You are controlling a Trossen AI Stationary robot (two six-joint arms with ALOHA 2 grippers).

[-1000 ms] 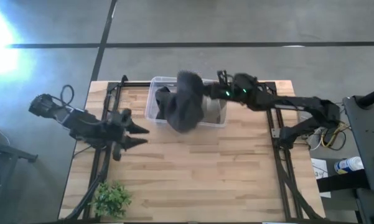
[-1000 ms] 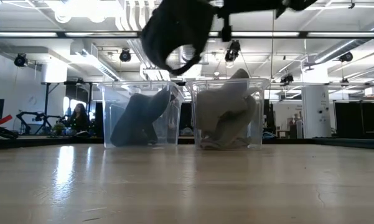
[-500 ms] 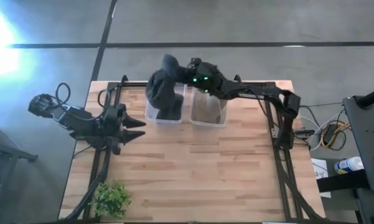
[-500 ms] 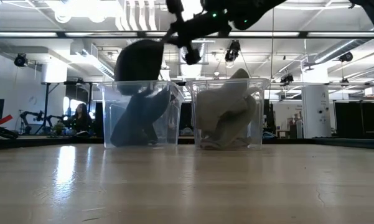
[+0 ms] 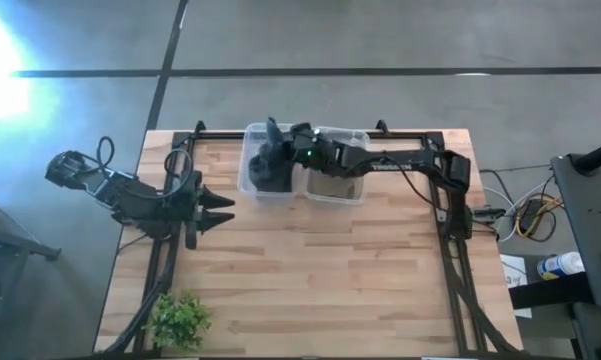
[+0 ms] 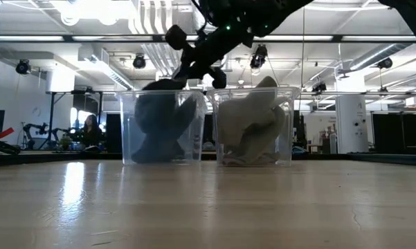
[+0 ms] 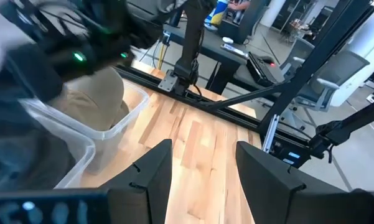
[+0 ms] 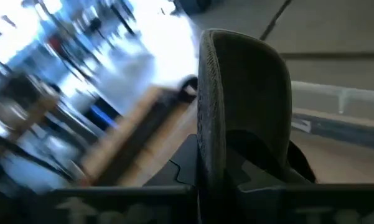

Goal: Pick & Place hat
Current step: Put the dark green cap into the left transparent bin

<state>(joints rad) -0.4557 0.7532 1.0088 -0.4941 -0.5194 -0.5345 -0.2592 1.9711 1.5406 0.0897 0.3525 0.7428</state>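
My right gripper point(image 5: 278, 152) point(image 6: 188, 69) reaches from the table's right to just above the left clear bin point(image 5: 248, 180) point(image 6: 128, 124) at the far edge, shut on a dark grey hat point(image 5: 268, 165) point(image 6: 163, 114) that fills this bin up to its rim. In the right wrist view a curved part of the hat point(image 8: 243, 93) stands up past my fingers. The right clear bin point(image 5: 358, 190) point(image 6: 287, 124) holds beige hats point(image 6: 252, 128) point(image 7: 96, 99). My left gripper point(image 5: 225, 210) point(image 7: 199, 180) waits open over the table's left side. My right gripper pinches the dark hat by a curved edge point(image 8: 215, 124) between its two fingers point(image 8: 187, 168). It comes from above, slanting in from the table's right. The hat hangs below the fingers with its bulk point(image 6: 159, 128) down inside the left bin.
The two bins stand side by side at the far middle of the table. A small green plant point(image 5: 180, 320) sits at the near left corner. Bare wood point(image 5: 330, 280) covers the near half. Black frame rails point(image 5: 450, 270) run along both sides.
My right gripper has carried the dark hat from above the right bin toward the table's left, then down into the left bin. The hat hung high and swinging before; now its bulk sits inside the bin. The left arm has barely shifted.
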